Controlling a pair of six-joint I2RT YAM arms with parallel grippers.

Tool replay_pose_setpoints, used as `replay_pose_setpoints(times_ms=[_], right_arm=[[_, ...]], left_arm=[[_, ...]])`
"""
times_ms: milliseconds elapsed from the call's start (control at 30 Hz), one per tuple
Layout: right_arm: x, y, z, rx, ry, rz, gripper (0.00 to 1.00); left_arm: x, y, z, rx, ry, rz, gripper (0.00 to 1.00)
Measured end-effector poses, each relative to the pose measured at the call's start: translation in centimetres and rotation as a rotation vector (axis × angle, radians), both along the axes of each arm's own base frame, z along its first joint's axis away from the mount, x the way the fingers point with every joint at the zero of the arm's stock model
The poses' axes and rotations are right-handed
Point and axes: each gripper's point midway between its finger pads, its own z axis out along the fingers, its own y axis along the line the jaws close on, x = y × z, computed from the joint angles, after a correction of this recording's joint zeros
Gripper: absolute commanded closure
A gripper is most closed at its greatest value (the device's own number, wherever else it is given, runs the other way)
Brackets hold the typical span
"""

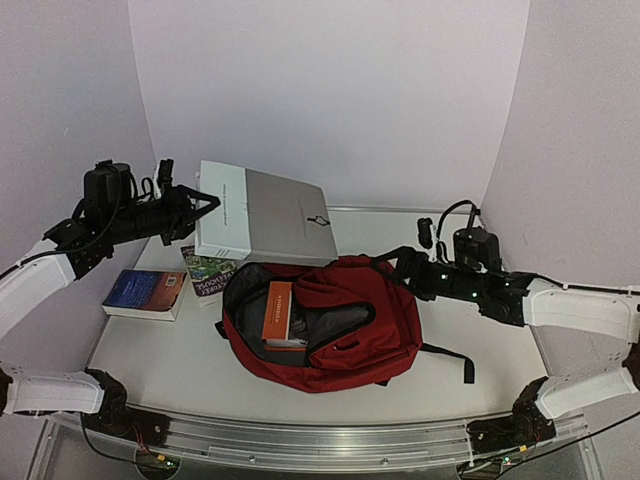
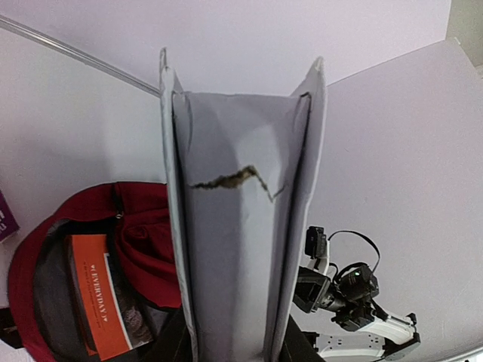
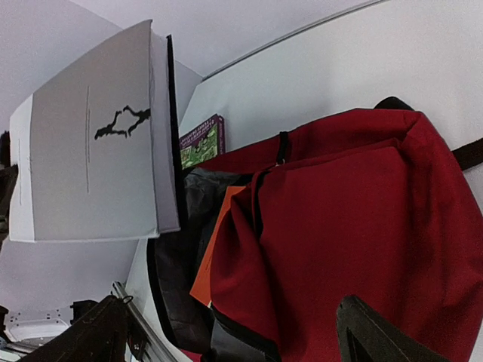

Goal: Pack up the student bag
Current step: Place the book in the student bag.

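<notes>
The student bag (image 1: 340, 320) lay open in the middle of the table (image 1: 480, 370), one orange book (image 1: 279, 312) already inside. A blue book (image 1: 145, 292) and a green book (image 1: 208, 272) lay unpacked to its left. The left gripper (image 1: 208, 204), arm raised, clamped a big grey book (image 1: 270, 215) in the air behind the bag's mouth. The right gripper (image 1: 392, 260) hovered at the bag's upper edge, spread wide and empty.
</notes>
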Motion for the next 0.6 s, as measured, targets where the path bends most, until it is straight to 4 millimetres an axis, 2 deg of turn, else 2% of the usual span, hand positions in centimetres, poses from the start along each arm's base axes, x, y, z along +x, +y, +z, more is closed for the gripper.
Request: replay_pose_setpoints(times_ms=[100,233,367,467,533,600], right_arm=[[-0.1,1.7,-0.4,-0.045,-0.005,0.055,0.13],[-0.3,3.8,-2.8,-0.114,0.032,0.11,0.21],[-0.9,5.2,-5.5,-0.175,0.079,0.155,0.27],[-1.5,6.5,-6.8,-0.206,0.1,0.191,0.33],[-1.8,7.3,-6.9,-0.21,0.098,0.213,0.4],[-2.0,8.0,-6.6,-0.205,0.094,0.232,0.52]], left_arm=[[0.6,2.1,0.0,0.043,0.019,0.054,0.73],[1.2,4.8,-1.5,0.087,0.084,0.117,0.73],[0.9,5.9,-2.9,0.111,0.139,0.129,0.74],[0.4,6.4,-3.8,0.118,0.164,0.125,0.74],[-0.2,6.8,-4.5,0.124,0.188,0.126,0.73],[-0.8,7.2,-4.9,0.138,0.201,0.129,0.73]])
